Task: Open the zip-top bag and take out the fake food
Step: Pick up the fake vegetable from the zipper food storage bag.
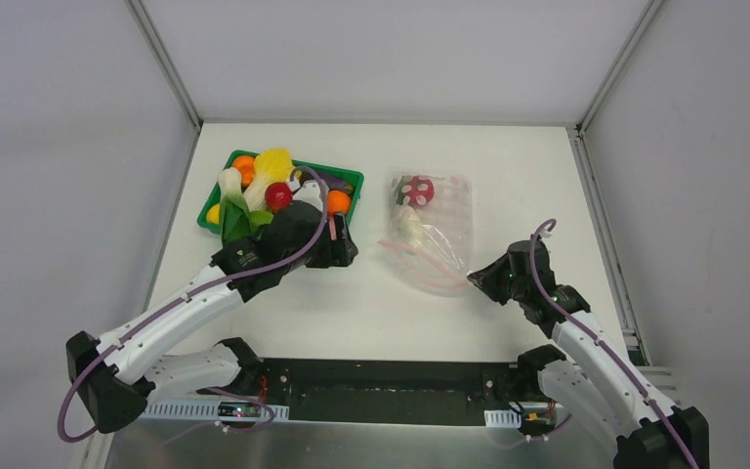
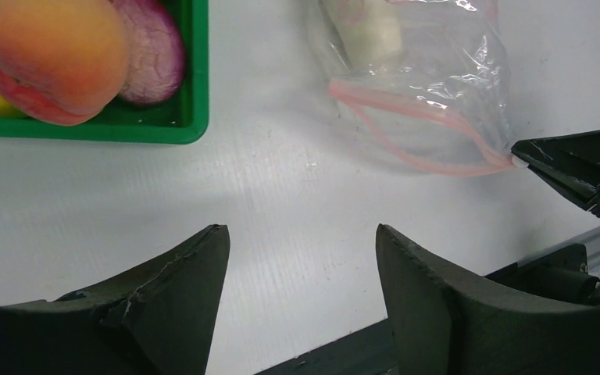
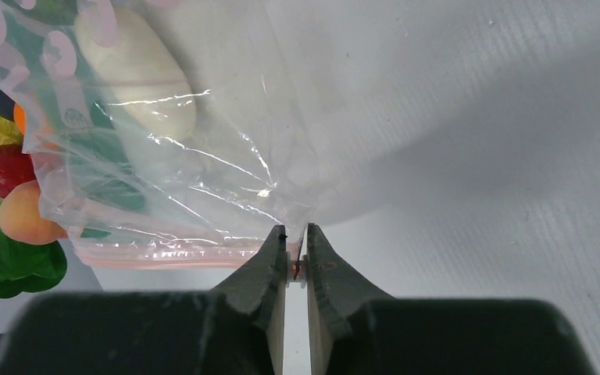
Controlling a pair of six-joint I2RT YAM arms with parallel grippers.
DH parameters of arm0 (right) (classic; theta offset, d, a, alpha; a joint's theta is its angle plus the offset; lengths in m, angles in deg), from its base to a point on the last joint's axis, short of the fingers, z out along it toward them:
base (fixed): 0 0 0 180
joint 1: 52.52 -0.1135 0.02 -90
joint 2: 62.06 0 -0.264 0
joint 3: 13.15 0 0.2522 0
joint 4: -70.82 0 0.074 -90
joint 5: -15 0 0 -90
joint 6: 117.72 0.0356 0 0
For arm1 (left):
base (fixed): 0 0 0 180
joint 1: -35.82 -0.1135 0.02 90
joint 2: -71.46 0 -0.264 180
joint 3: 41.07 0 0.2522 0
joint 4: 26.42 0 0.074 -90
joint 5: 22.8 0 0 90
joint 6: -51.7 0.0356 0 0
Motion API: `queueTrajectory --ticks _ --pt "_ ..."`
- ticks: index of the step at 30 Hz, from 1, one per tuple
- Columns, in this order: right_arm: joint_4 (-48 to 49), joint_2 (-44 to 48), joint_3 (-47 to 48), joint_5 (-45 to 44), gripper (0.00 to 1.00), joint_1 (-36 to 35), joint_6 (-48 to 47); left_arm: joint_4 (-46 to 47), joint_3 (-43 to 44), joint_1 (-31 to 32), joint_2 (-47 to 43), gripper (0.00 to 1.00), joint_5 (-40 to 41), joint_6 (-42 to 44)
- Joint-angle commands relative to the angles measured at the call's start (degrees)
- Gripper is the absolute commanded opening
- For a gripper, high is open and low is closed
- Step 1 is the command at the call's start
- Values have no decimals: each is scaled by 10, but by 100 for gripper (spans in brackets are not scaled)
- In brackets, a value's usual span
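Two end effectors work above a white table (image 1: 391,303). Nearest, the right end effector (image 1: 476,278) (image 3: 297,234) has its fingers pressed almost together. They pinch the near corner of the bag (image 1: 441,223) (image 3: 203,156), where the pink zip strip (image 3: 156,254) ends, and only a sliver of plastic separates the pads.

The left end effector (image 1: 340,249) (image 2: 301,234) stands spread, its fingers well apart, with nothing between them and bare table beneath. It hangs just beside the near right corner of the tray (image 1: 354,180) (image 2: 195,86). As far as the views show, it touches none of the food.

Beyond the right end effector the bag lies on the table, near the middle and to the right of the tray, with its mouth toward the arms. In the left wrist view the zip strip is parted into a loop. Inside the bag, a white radish (image 1: 409,227) lies close to the mouth, and a red mushroom cap with white spots (image 1: 400,186) sits at the far end.

Farther left, the green tray holds loose food. A peach (image 2: 47,47) and a purple piece (image 2: 154,51) sit at its near corner. A red apple (image 1: 277,195), an orange (image 1: 244,163) and a cabbage (image 1: 273,166) lie toward the back.
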Motion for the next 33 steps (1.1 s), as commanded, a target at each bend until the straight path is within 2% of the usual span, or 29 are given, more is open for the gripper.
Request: queueTrajectory --ticks 1,8,12,15,20,27,33 --pt "-3 19 13 32 0 -4 46 80 -5 50 37 69 67 -38" --pt "-8 30 18 34 0 -10 67 142 10 140 115 59 120 -11" --pt "-6 28 21 38 0 -13 71 192 18 168 157 51 124 10" --pt "-1 24 22 39 0 -16 75 213 33 187 193 49 135 22" --pt "6 15 26 38 0 -25 79 256 56 201 248 43 136 30" --pt "9 7 37 46 0 -35 84 262 102 203 343 37 160 42" --pt "5 8 47 52 0 -37 86 255 108 203 377 26 178 40"
